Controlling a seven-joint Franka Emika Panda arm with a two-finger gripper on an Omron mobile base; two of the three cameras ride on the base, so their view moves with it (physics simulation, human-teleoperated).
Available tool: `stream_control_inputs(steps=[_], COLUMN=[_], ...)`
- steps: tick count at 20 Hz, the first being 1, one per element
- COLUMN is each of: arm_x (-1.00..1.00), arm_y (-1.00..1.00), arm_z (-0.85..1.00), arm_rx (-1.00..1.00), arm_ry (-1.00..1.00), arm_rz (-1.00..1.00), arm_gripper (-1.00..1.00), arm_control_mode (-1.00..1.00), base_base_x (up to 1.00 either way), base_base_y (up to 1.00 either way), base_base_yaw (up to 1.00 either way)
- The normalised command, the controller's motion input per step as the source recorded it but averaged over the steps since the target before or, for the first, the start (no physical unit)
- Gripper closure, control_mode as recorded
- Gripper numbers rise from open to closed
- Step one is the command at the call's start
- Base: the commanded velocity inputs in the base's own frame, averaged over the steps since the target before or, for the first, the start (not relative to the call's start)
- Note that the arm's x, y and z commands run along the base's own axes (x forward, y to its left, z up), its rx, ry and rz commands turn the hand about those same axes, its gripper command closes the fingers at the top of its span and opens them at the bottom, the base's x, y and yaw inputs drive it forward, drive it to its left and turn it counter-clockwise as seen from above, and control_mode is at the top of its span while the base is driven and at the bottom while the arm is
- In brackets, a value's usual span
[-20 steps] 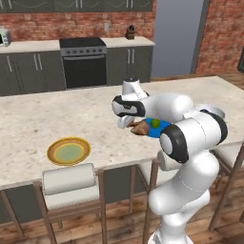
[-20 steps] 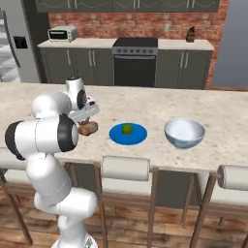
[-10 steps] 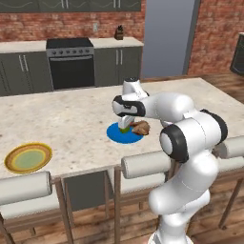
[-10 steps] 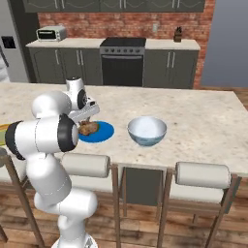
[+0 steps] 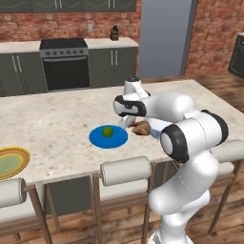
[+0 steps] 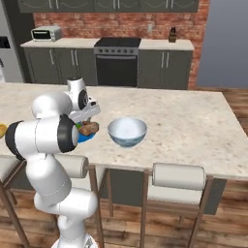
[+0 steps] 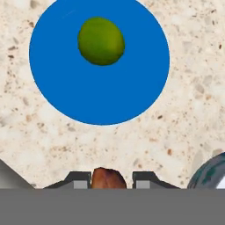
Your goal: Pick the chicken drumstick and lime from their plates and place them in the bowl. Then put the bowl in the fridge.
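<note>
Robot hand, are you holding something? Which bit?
Yes: the gripper holds the chicken drumstick, fingers pinching it from both sides. Which end cannot be told.

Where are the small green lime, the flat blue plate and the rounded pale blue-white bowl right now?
Small green lime [image 7: 101,41]: hand view, centre of the fruit.
Flat blue plate [image 7: 110,94]: hand view, bare surface beside the lime.
Rounded pale blue-white bowl [image 6: 127,137]: right base view, front outer wall.

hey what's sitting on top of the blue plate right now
The lime sits alone on the blue plate, off its centre. The chicken drumstick is not on it: the gripper holds it above the counter beside the plate. What lies under the lime is covered.
</note>
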Motion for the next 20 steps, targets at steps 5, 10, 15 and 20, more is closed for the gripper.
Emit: stream_control_inputs(steps=[5, 10, 15, 20], arm_x=[0.0, 0.0, 0.0, 0.0], arm_y=[0.0, 0.0, 0.0, 0.0], arm_z=[0.0, 0.0, 0.0, 0.0], arm_rx=[0.0, 0.0, 0.0, 0.0], arm_ry=[0.0, 0.0, 0.0, 0.0], arm_rz=[0.0, 0.0, 0.0, 0.0], arm_gripper=[1.0, 1.0, 1.0, 1.0], arm_control_mode=[1.0, 1.0, 1.0, 1.0], base_base_x=[0.51, 0.4, 0.48, 0.22], base_base_y=[-0.14, -0.11, -0.14, -0.05], base_base_yaw=[0.12, 0.17, 0.15, 0.04])
